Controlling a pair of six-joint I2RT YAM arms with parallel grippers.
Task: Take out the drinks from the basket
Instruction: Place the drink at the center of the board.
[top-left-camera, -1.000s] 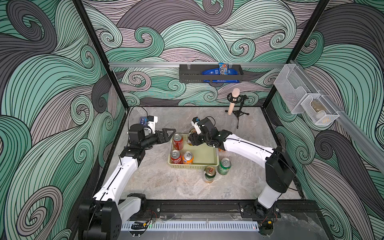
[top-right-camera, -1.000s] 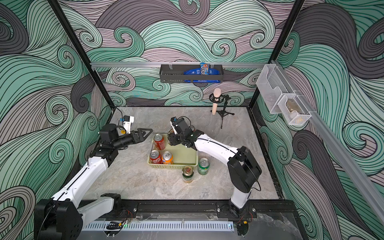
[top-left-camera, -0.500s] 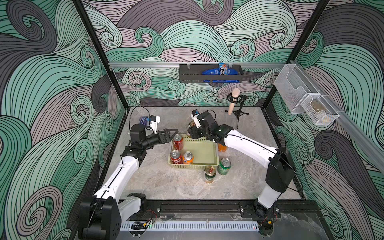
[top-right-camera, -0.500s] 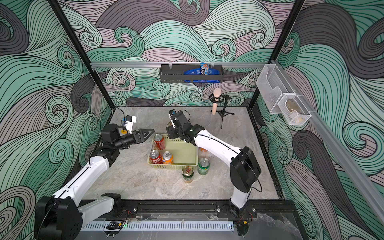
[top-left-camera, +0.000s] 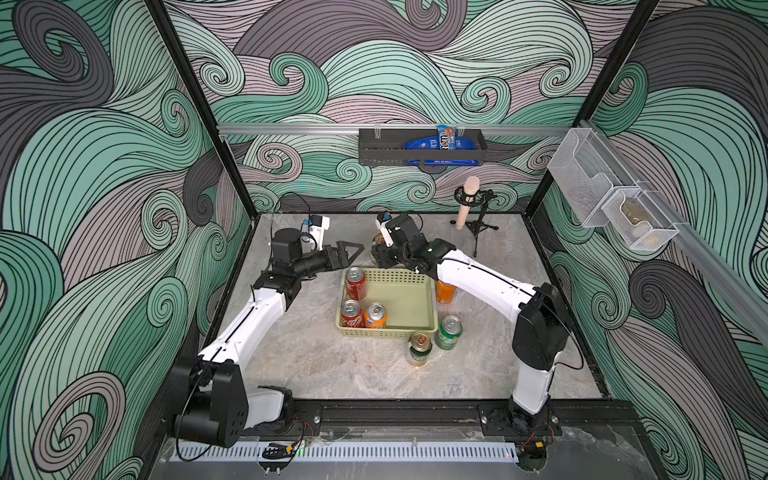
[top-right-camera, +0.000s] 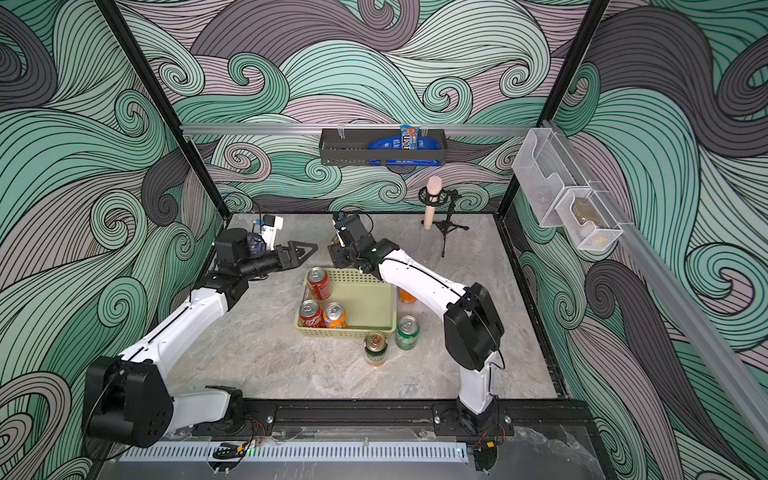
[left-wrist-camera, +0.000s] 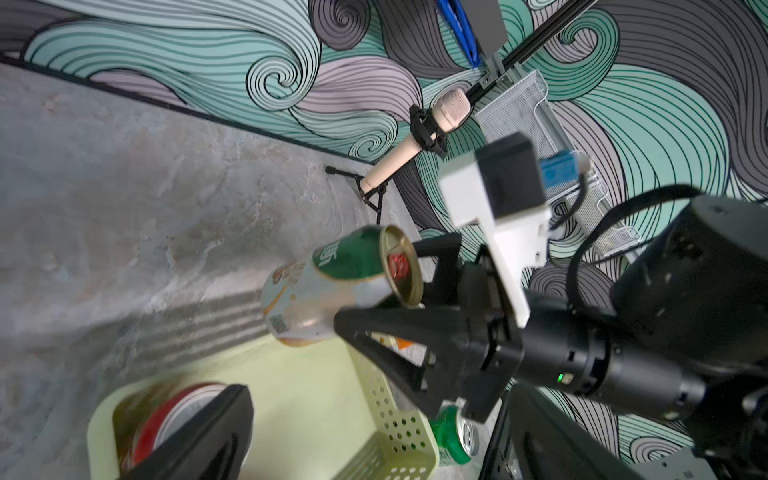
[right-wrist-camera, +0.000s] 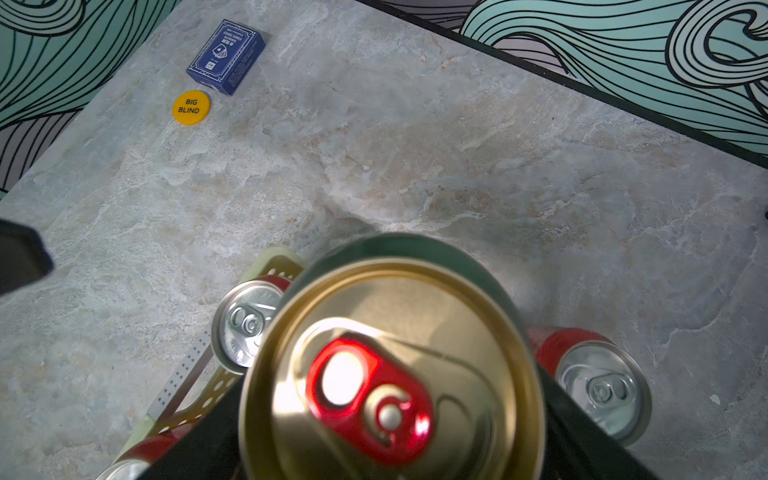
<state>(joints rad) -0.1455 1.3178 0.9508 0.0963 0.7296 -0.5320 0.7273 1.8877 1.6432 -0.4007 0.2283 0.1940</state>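
Right wrist view: shows right gripper (right-wrist-camera: 390, 432) clamped around dark green-gold can (right-wrist-camera: 386, 332), basket (right-wrist-camera: 208, 395) rim just beneath. Likely handles light, thin-walled, slick, easily dented; calls for gentle mid-body hold. Finds left gripper (top-left-camera: 348, 252) spread wide, empty, just opposite.

Mid-table: basket (top-left-camera: 403, 303). Inside, left side only: back can (top-left-camera: 356, 283) in far corner; front can (top-left-camera: 351, 312) and inner can (top-left-camera: 375, 315) side by side at near wall. Outside: side can (top-left-camera: 445, 291) right of basket, low can (top-left-camera: 419, 348) and neighbour can (top-left-camera: 449, 331) before near-right corner. Aloft by far wall: held can (left-wrist-camera: 332, 286). Back right: mic stand (top-left-camera: 478, 224).
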